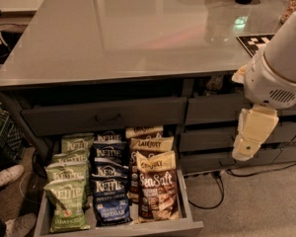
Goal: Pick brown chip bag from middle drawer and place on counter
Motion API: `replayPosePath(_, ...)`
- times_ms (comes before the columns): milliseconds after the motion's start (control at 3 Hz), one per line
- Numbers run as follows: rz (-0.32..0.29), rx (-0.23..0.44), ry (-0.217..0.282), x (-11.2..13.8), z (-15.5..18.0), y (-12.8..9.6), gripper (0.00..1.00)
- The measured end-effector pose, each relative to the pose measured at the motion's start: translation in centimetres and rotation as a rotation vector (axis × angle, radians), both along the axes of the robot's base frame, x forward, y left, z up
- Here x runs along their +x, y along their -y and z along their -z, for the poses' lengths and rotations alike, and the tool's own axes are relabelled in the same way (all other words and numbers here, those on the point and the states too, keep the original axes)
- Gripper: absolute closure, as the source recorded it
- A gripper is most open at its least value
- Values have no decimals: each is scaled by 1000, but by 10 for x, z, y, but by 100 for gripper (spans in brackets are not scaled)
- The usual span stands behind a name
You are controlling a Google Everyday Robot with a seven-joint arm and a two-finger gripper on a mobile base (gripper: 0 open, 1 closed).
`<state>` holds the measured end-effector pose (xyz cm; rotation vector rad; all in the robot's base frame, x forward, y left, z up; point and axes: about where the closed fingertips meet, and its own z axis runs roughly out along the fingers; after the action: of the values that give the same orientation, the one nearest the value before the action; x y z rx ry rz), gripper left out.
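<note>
The middle drawer (119, 229) stands pulled open at the bottom left, with chip bags in three columns. The brown chip bag (158, 189) with white "Sea Salt" script stands at the front of the right column, with a few similar brown bags (147, 143) behind it. The glossy grey counter (138, 28) fills the top of the view. My gripper (251, 135), a cream part hanging below the white arm (281, 68), is at the right, in front of the right drawer fronts. It is right of the open drawer, above it and apart from the bags.
Green Kettle bags (66, 204) fill the left column and dark-blue Kettle bags (111, 196) the middle one. A shallower drawer front with a curved pull (106, 116) sits above the open drawer. A black-and-white marker (254, 42) lies on the counter's right. A cable (212, 189) lies on the floor.
</note>
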<state>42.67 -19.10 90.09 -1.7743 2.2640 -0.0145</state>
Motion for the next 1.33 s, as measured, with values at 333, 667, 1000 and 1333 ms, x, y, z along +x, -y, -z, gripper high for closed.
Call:
replayPosePath(333, -3, -1, 1, 0, 1, -1, 0)
replayPosePath(667, -20, -11, -7, 7, 33, -7, 0)
replayPosePath(1000, -35, -30, -36, 25, 80, -12, 0)
replayPosePath(1333, -43, -32, -89, 37, 125, -14, 0)
